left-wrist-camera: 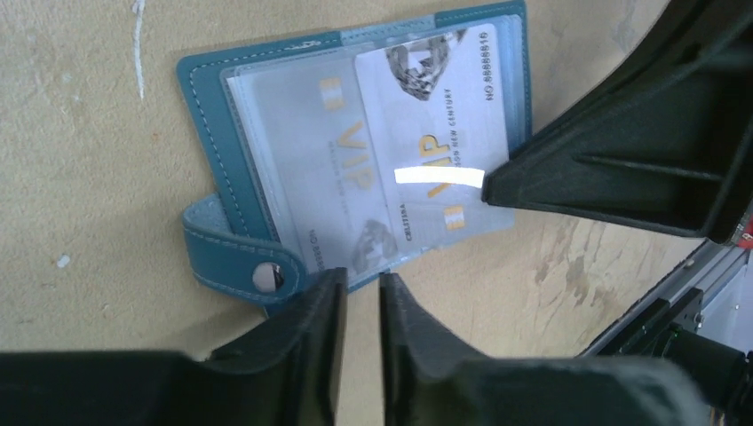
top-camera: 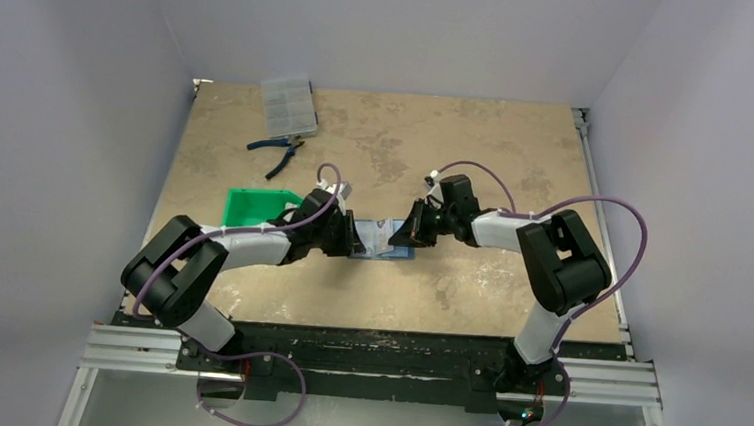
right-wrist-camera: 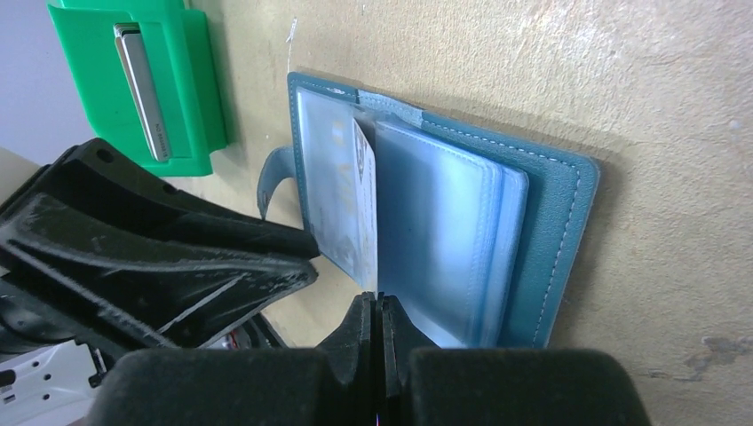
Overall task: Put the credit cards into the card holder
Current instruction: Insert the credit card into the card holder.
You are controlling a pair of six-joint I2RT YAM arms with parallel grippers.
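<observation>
The card holder (left-wrist-camera: 209, 98) looks like teal leather or imitation leather, matt and finely grained, with pale thread stitching along its edges; its strap carries a shiny metal snap (left-wrist-camera: 265, 278); the inner sleeves (right-wrist-camera: 444, 240) are clear, glossy plastic film; the credit cards (left-wrist-camera: 426, 115) are smooth, glossy plastic with metallic gold lettering; the table (left-wrist-camera: 80, 177) is a matt, mottled tan board, slightly rough; the green tray (right-wrist-camera: 191, 80) is smooth, shiny plastic; the left gripper (left-wrist-camera: 362, 288) and right gripper (right-wrist-camera: 374, 306) are matt black plastic, finely ridged.
</observation>
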